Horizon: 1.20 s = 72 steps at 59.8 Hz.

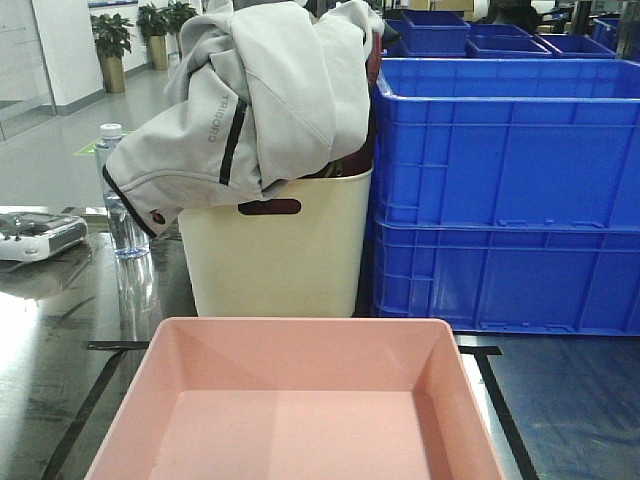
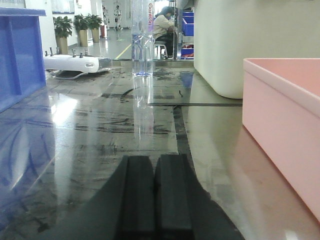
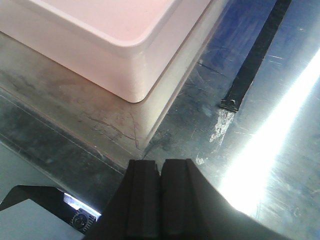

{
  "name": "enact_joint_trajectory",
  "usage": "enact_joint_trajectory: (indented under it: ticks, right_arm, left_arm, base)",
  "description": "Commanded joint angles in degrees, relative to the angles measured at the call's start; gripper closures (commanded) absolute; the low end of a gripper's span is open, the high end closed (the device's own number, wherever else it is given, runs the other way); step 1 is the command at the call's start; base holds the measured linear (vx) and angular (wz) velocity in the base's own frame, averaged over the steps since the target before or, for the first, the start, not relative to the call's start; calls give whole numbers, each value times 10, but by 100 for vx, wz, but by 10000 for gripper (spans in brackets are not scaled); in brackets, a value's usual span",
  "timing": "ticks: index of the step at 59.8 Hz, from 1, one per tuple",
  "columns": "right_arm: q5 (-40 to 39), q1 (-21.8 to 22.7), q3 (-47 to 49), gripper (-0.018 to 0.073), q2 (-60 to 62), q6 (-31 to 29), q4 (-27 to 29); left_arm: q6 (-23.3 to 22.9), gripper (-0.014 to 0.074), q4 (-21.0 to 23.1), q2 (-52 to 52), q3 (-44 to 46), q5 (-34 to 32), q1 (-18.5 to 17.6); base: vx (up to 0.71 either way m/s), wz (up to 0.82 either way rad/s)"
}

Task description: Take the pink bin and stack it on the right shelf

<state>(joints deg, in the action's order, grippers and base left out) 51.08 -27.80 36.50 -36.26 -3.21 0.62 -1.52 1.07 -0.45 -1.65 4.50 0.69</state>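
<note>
Left gripper (image 2: pixel 154 172): fingers pressed together, holding nothing, low over the shelf (image 2: pixel 100 130). Right gripper (image 3: pixel 161 175): likewise closed, empty. Pink bin (image 1: pixel 300 400) sits upright on the steel top, open side up; long axis unclear. It lies right of the left gripper, up-left of the right, touching neither. Behind: cream bin (image 1: pixel 280 255) with jacket (image 1: pixel 250 100), blue crates (image 1: pixel 510 200), bottle (image 1: pixel 118 200).

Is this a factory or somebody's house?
Probably a factory or warehouse floor, not a house. Stacked blue crates stand behind the pink bin on a shiny steel shelf top marked with tape, and a long glossy hallway with potted plants stretches behind.
</note>
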Motion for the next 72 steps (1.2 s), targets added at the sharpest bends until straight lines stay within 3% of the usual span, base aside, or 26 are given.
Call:
enact_joint_trajectory:
  ticks: [1, 44, 52, 53, 54, 57, 64, 72]
  right_arm:
    - [-36, 4, 16, 571, -1, -1, -2]
    - [-36, 5, 15, 568, 9, -1, -6]
    - [-120, 80, -30, 568, 64, -5, -6]
    - [-142, 96, -43, 568, 76, -5, -6]
    - [-260, 170, -109, 568, 142, -6, -6]
    - [-308, 200, -138, 568, 170, -6, -6]
    - [-386, 249, -187, 568, 218, -6, -6]
    - [-444, 271, -231, 568, 251, -6, -3]
  left_arm:
    - [-6, 603, -1, -12, -8, -45, 2]
    - [-6, 602, -1, -11, -8, -45, 2]
    - [-6, 602, -1, -11, -8, -45, 2]
    - [-6, 602, -1, -11, -8, -45, 2]
    - [-6, 602, -1, -11, -8, -45, 2]
    - [-6, 602, -1, -11, -8, -45, 2]
    - [-6, 602, -1, -11, -8, -45, 2]
    - [-6, 602, -1, -11, -8, -45, 2]
  base:
    - [0, 0]
    - [0, 0]
    - [0, 0]
    - [0, 0]
    - [0, 0]
    - [0, 0]
    - [0, 0]
    - [0, 0]
